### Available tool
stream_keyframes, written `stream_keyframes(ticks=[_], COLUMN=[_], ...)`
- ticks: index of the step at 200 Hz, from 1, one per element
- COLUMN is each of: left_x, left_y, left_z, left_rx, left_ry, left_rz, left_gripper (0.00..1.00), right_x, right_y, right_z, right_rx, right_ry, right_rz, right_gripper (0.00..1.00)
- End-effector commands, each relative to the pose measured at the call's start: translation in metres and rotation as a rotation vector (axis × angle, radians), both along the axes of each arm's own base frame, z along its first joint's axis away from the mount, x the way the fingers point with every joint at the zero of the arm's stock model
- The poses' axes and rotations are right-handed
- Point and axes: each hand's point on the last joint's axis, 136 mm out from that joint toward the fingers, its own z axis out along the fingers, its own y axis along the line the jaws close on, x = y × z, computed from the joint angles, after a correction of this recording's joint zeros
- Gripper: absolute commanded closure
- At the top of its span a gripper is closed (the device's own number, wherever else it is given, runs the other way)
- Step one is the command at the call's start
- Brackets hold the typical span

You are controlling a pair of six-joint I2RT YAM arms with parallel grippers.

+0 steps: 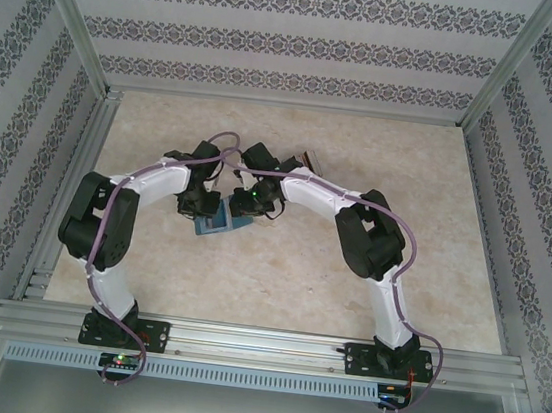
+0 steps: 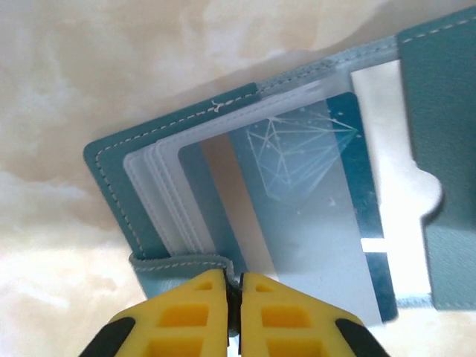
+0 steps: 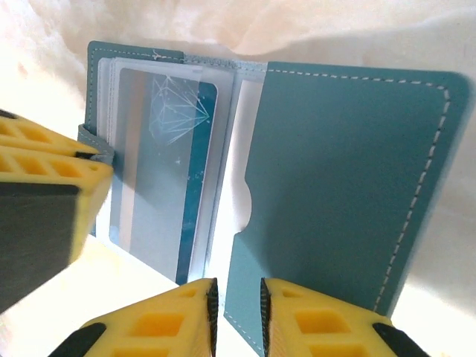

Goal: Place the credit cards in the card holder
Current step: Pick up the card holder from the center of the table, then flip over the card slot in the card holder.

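Your left tool (image 2: 235, 280) pinches the card holder (image 3: 335, 163) by its tab, right tool (image 3: 238, 287) is open by the flap; blue card (image 2: 312, 201) looks nearly seated, push it home.

Reaching inward with left arm (image 1: 113, 217) and right arm (image 1: 378, 239), elbows out, wrists close together. Pinching card holder (image 2: 108, 171) edge with left gripper (image 2: 234, 286), yellow fingers (image 2: 190, 312) almost touching. Hovering by its other flap with right gripper (image 3: 238, 309), fingers slightly apart. Holding both grippers just beside each other.

No legible txt or nos.; blue card (image 2: 312, 216) has diamond line-art.
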Motion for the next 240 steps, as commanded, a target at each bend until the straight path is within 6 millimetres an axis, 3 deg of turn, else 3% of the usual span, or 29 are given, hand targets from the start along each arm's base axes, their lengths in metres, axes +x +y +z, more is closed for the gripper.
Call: stream_keyframes(ticks=[1, 40, 92, 154, 240], left_x=[0.006, 0.006, 0.000, 0.003, 0.003], left_y=[-0.004, -0.003, -0.001, -0.009, -0.007], left_z=[0.030, 0.068, 0.100, 0.098, 0.099], left_rx=[-0.027, -0.092, -0.204, -0.261, -0.253], left_ry=[-0.100, -0.205, -0.273, -0.265, -0.265], left_rz=[0.002, 0.042, 0.099, 0.111, 0.113], left_gripper=[0.97, 1.00, 1.00, 1.00, 1.00], right_x=[0.004, -0.003, 0.001, 0.002, -0.004], right_y=[0.001, 0.011, 0.009, 0.031, 0.045], right_z=[0.027, 0.029, 0.021, 0.047, 0.025], right_rx=[0.028, 0.024, 0.007, 0.228, 0.210], right_ry=[-0.038, -0.073, -0.080, -0.026, 0.034], right_rz=[0.000, 0.050, -0.009, -0.045, -0.018], right_gripper=[0.74, 0.66, 0.54, 0.45, 0.36])
